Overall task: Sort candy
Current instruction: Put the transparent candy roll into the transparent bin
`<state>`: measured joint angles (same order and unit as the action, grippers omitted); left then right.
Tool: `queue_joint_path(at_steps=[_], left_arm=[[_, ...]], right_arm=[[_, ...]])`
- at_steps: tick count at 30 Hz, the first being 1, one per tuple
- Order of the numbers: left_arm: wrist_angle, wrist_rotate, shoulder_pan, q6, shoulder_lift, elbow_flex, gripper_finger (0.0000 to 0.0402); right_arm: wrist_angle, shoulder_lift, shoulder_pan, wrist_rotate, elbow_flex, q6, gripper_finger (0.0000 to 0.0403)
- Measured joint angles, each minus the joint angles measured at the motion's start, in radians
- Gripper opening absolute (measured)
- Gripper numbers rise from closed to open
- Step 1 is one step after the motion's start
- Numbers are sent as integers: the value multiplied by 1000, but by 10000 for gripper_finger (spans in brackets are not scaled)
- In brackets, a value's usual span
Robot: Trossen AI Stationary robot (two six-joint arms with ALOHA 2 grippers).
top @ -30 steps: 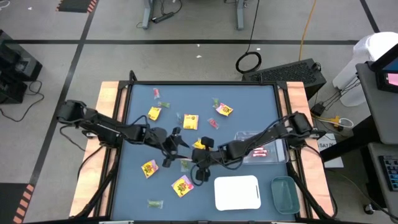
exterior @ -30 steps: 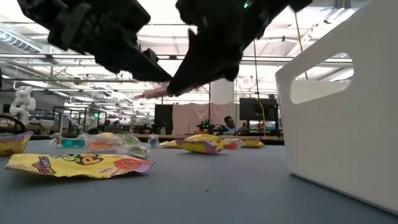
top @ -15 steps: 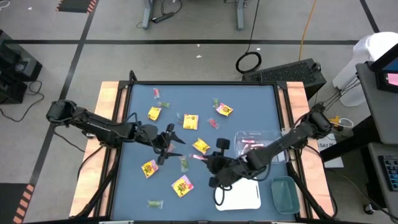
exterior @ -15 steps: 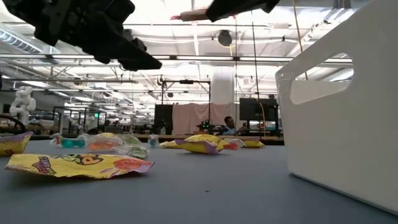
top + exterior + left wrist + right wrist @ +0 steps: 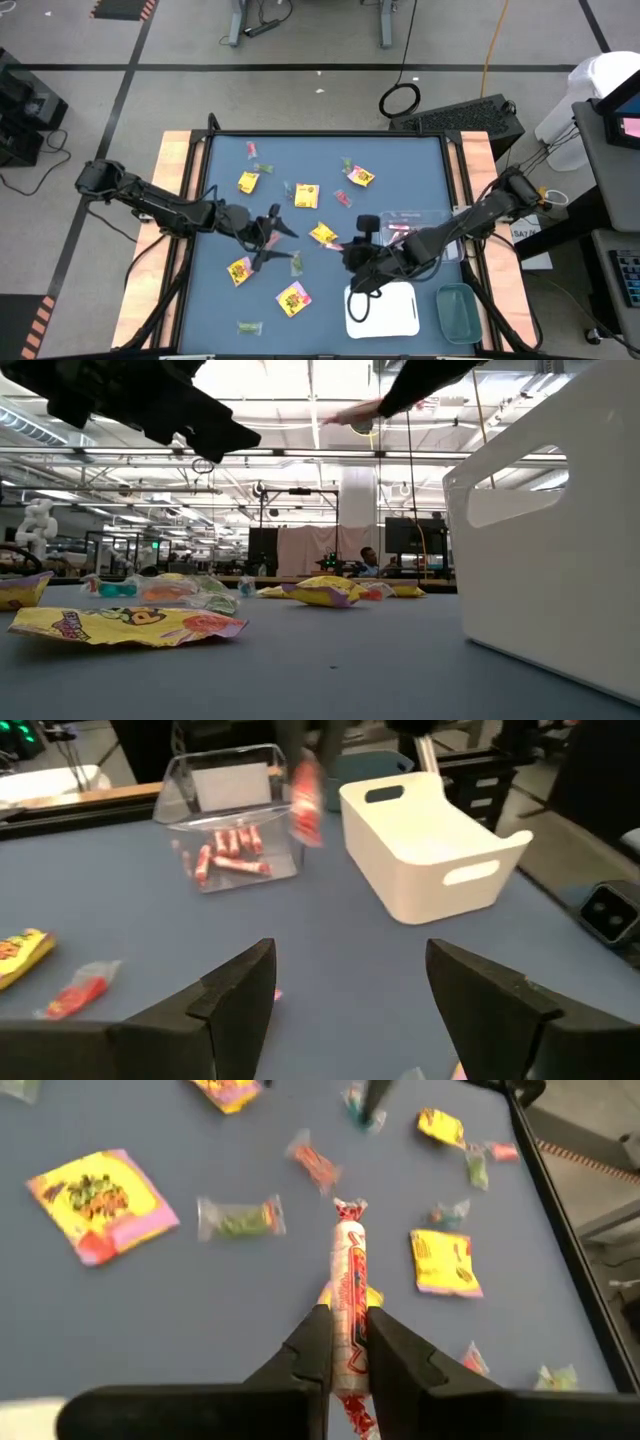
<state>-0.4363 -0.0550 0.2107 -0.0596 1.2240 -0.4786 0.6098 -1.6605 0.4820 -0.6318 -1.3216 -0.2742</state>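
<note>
From above, the left hand (image 5: 272,238) hangs with its fingers spread wide and nothing between them, over the middle of the blue table (image 5: 225,165). Yellow packets (image 5: 248,182) lie scattered around it, one (image 5: 240,271) just beside it toward the near edge. The right hand (image 5: 346,249) is pinched on a pink-red stick (image 5: 333,244), with a yellow packet (image 5: 322,234) right at its tip, the white tray (image 5: 382,309) just beside it toward the near edge and the clear tray (image 5: 418,232) off to its side.

From table height, both arms pass overhead as dark shapes; the stick (image 5: 345,413) pokes out pale pink from the right one, well above the table. A yellow packet (image 5: 125,624) lies flat near the camera, the white tray (image 5: 560,540) beside it.

Past the left hand's own spread fingers (image 5: 235,995), the clear tray (image 5: 230,820) holds several red sticks, next to the white tray (image 5: 430,845).

Past the right hand's fingers (image 5: 310,1342), the stick (image 5: 349,1290) is clamped upright between them, with packets (image 5: 100,1203) and small wrapped pieces (image 5: 240,1217) scattered on the table beyond.
</note>
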Motion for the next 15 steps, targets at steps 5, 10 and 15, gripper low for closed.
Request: queue_joint_path(at_steps=[5, 10, 15], left_arm=[[0, 7, 30, 27, 0, 0, 262], [-4, 25, 65, 33, 0, 0, 262], [-4, 68, 95, 62, 0, 0, 262]], right_arm=[[103, 104, 41, 14, 0, -28, 38], [117, 219, 92, -1, 37, -35, 38], [-95, 376, 109, -17, 257, -15, 38]])
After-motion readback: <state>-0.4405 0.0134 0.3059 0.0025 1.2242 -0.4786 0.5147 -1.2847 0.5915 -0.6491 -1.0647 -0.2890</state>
